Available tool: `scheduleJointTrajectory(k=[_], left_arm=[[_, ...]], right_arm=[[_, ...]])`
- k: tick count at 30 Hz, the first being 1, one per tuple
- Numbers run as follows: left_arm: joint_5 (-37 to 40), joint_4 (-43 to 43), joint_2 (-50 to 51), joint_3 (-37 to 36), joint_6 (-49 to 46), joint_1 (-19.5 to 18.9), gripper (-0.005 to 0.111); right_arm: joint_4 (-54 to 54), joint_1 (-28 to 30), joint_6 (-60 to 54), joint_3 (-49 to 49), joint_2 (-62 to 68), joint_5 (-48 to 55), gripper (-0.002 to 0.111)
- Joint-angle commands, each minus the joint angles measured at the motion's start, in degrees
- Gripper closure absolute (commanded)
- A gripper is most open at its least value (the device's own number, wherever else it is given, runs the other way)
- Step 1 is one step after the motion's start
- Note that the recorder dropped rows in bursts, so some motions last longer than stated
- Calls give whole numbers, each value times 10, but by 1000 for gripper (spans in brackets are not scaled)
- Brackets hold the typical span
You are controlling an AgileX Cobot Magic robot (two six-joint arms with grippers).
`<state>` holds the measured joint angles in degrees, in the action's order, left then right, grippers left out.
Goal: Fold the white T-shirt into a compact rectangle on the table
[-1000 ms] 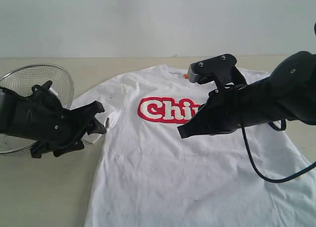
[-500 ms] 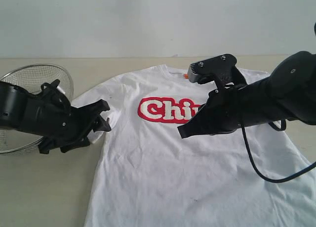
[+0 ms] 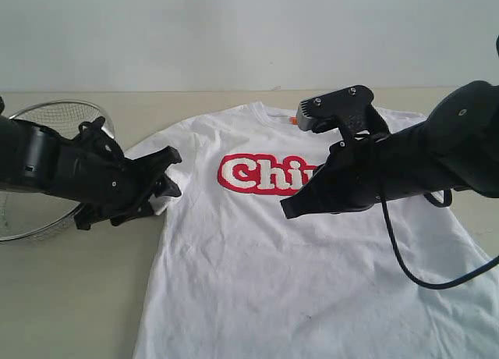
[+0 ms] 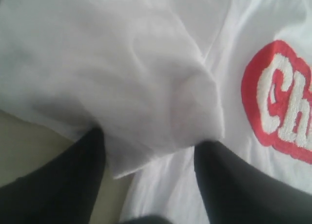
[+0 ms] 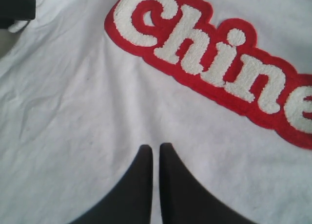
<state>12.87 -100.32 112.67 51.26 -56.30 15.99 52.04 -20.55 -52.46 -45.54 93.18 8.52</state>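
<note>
The white T-shirt (image 3: 257, 265) lies face up on the table (image 3: 70, 304), its red-and-white lettering (image 3: 253, 174) partly hidden by my right arm. My left gripper (image 3: 170, 173) is at the shirt's left sleeve. In the left wrist view its fingers (image 4: 73, 175) stand well apart, and the folded sleeve (image 4: 146, 87) lies across their tips, turned in over the shirt body. My right gripper (image 3: 287, 211) hovers over the chest, shut and empty. In the right wrist view it (image 5: 156, 147) points at plain cloth (image 5: 73, 112) just below the lettering (image 5: 209, 63).
A round wire-mesh basket (image 3: 47, 117) stands at the left table edge, behind my left arm. A small orange neck tag (image 3: 294, 120) shows at the collar. A black cable (image 3: 405, 257) hangs from the right arm over the shirt.
My left gripper has moved right and slightly up, away from the basket, and the sleeve has come with it onto the shirt body. The right arm has not moved.
</note>
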Motion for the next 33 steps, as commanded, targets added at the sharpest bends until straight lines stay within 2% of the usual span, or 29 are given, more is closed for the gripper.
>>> scheduleJointTrajectory(k=[1,3,10,25,33], left_arm=[[-42,4,28,-6,-3,-1,60],[-54,4,28,-6,-3,-1,67],[-73,4,28,3,-3,-1,102],[-61,4,-1,70,-3,-1,102],[-58,44,-10,103,-3,-1,102]], right_arm=[[0,0,-3,4,-6,1,108],[0,0,-3,4,-6,1,108],[0,0,-3,4,-6,1,108],[0,0,-3,4,-6,3,108],[0,0,-3,4,-6,2,108]])
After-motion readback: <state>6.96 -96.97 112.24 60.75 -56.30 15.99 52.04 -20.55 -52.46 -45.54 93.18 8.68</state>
